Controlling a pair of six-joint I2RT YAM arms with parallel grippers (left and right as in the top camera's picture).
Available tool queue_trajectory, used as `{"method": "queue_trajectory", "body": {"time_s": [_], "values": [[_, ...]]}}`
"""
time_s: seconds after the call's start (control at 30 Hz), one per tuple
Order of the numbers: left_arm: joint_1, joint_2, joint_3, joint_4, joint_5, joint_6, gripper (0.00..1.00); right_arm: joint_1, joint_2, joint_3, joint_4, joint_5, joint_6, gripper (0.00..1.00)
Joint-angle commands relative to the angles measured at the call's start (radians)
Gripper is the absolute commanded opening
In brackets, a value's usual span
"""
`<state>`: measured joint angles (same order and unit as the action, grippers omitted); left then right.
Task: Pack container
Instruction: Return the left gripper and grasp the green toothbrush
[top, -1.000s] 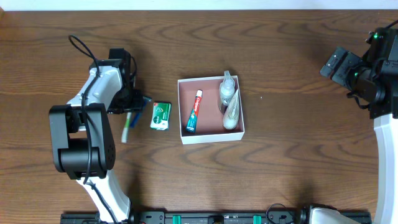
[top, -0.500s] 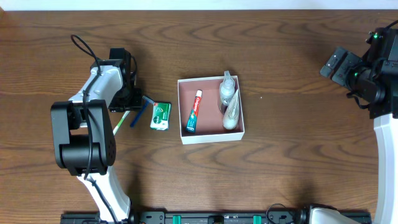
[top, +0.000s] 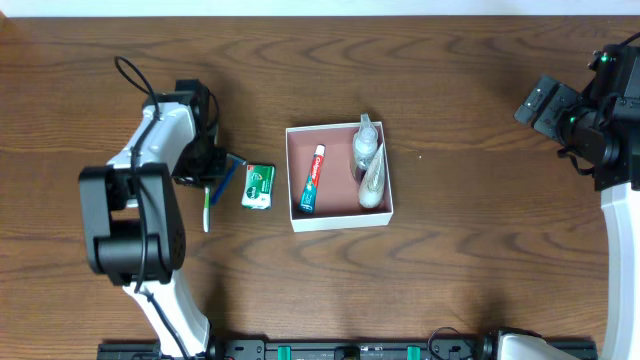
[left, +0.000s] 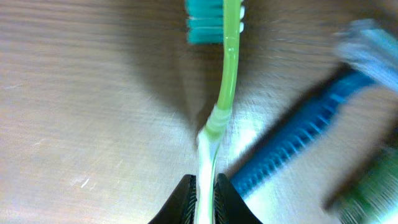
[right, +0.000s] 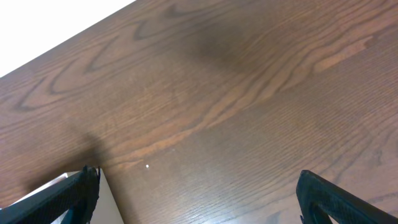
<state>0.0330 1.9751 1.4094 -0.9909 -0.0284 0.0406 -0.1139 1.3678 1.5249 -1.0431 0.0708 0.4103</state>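
Observation:
The container (top: 340, 223), a shallow white-walled box with a pink-brown floor, sits mid-table and holds a toothpaste tube (top: 314, 180) and clear bottles (top: 367, 160). Left of it, my left gripper (top: 207, 184) is shut on the white end of a green toothbrush (top: 207, 211). In the left wrist view the toothbrush (left: 224, 81) runs up from my left gripper (left: 205, 199), with teal bristles at the top. My right gripper (top: 545, 105) hovers at the far right; in the right wrist view the right gripper (right: 205, 199) is open and holds nothing.
A blue comb-like handle (top: 228, 172) lies beside the toothbrush, and the same blue handle (left: 292, 146) shows in the left wrist view. A green-and-white packet (top: 259, 186) lies between it and the container. A white container corner (right: 37, 199) shows beside the right fingers.
The left jaws have closed onto the toothbrush handle. The toothbrush swung from lying slanted to pointing straight toward the table's front. The right arm has not moved.

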Motion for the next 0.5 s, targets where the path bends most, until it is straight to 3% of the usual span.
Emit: {"method": "queue_trajectory", "body": {"time_s": [0.0, 0.2, 0.3, 0.47], "values": [[-0.005, -0.175, 0.076, -0.019, 0.042, -0.041, 0.12, -0.004, 0.001, 0.01, -0.001, 0.0, 0.012, 0.99], [-0.064, -0.386, 0.079, -0.016, 0.058, -0.061, 0.11, -0.004, 0.001, 0.01, -0.001, 0.0, 0.012, 0.99], [-0.053, -0.398, 0.075, -0.018, 0.025, -0.061, 0.3, -0.004, 0.001, 0.01, -0.001, 0.0, 0.012, 0.99], [-0.018, -0.319, 0.018, 0.018, 0.018, -0.06, 0.43, -0.004, 0.001, 0.01, -0.001, 0.0, 0.012, 0.99]]}}
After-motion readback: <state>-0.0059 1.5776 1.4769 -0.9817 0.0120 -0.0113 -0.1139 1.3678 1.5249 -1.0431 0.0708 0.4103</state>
